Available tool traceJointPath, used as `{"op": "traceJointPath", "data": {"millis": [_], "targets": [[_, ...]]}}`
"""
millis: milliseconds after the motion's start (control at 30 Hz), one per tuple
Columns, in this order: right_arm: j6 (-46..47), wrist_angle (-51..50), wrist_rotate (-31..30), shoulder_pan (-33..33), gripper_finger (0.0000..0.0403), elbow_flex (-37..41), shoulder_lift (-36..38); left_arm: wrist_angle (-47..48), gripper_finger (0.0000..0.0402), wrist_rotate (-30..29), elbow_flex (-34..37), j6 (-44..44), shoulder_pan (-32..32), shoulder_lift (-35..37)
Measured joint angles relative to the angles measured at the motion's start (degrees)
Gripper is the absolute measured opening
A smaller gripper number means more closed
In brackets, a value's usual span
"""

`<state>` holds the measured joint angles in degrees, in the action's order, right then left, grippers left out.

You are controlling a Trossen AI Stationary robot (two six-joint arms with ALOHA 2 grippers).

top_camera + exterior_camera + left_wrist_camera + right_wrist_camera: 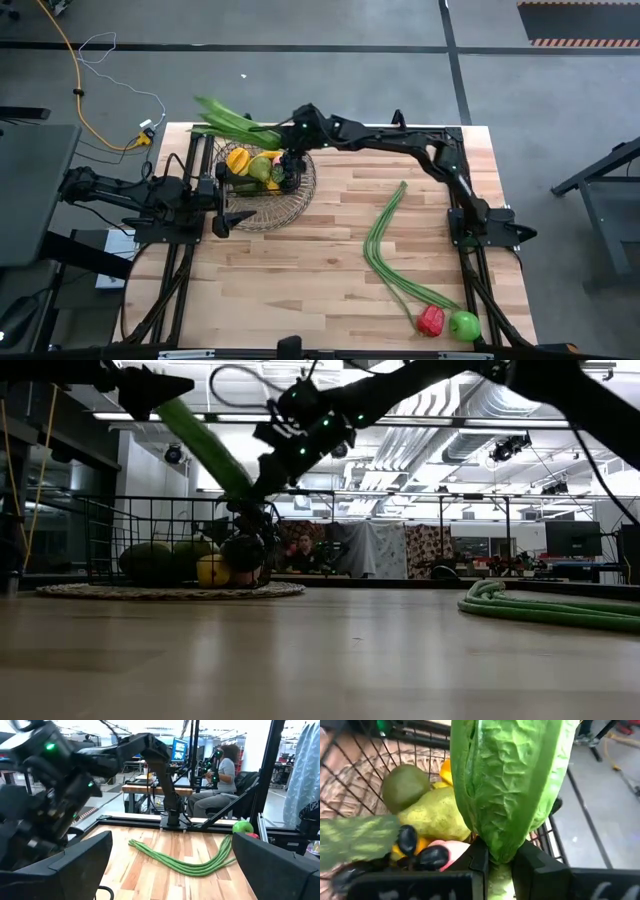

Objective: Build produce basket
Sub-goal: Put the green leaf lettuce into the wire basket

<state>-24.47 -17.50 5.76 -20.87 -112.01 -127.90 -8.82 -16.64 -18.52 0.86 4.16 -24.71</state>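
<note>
Basket [262,190] sits on a round woven mat [290,212] at the table's far left area, already holding pears [432,815], a yellow banana [238,159], lemon [212,570], peach [451,851] and dark grapes [422,852]. My right gripper [290,165] is down over the basket, fingers clamped on the stem end of the leafy greens [507,785]. The leaf sticks up and out past the basket's far rim, tilted, blurred in the high view. I judge I grip it by the base so the long leaf can be lowered in stem first among the fruit; the risk is that it flops over the rim.

My left gripper [222,222] waits just beside the basket's near-left side, fingers wide apart, holding nothing.

Still out on the table: long green beans [385,250] in a curved bundle mid-right, and well apart from the basket a red pepper [431,320] touching a green apple [464,325] at the near right corner. So the task looks partly done.

Table [330,290] is light wood planks with dark frame rails. Grey floor around, a yellow cable [75,75] on it at far left. Beyond the table: a lab room, monitors, desks, a seated person [222,780].
</note>
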Motion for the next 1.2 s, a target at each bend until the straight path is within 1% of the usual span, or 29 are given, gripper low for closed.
{"op": "traceJointPath", "data": {"millis": [67,167,267,367,600,833,1000,1100,1200], "targets": [[0.0,-3.2,0.0,-0.5,0.0034,-2.5,-2.1,0.0,0.04,0.0,0.0,0.0,0.0,0.0],[-0.5,-4.6,-0.3,-1.0,0.0034,-4.4,-4.5,0.0,0.04,0.0,0.0,0.0,0.0,0.0],[-1.5,-4.6,-0.3,-1.2,0.0039,-4.5,-5.0,0.0,0.04,0.0,0.0,0.0,0.0,0.0],[-1.1,-5.1,-2.7,-1.2,0.005,-4.4,-5.0,0.0,0.04,-0.1,0.0,0.0,0.0,0.0],[-1.1,-5.1,-9.1,-0.9,0.0085,-4.4,-5.0,0.0,0.04,-0.4,0.0,0.0,0.0,0.0],[-0.1,-5.6,-10.3,-0.9,0.0122,-4.9,-5.0,0.0,0.04,-0.5,0.0,0.0,0.0,0.0],[-0.1,-5.3,-15.0,-0.5,0.0165,-4.9,-4.9,0.0,0.04,-0.5,0.0,0.0,0.0,0.0],[-0.2,-5.8,-15.8,-0.3,0.0191,-4.9,-4.4,0.0,0.04,-0.5,0.0,0.0,0.0,0.0],[0.0,-6.4,-15.8,-0.2,0.0208,-4.9,-3.6,0.0,0.04,-0.5,0.0,0.0,0.0,0.0]]}}
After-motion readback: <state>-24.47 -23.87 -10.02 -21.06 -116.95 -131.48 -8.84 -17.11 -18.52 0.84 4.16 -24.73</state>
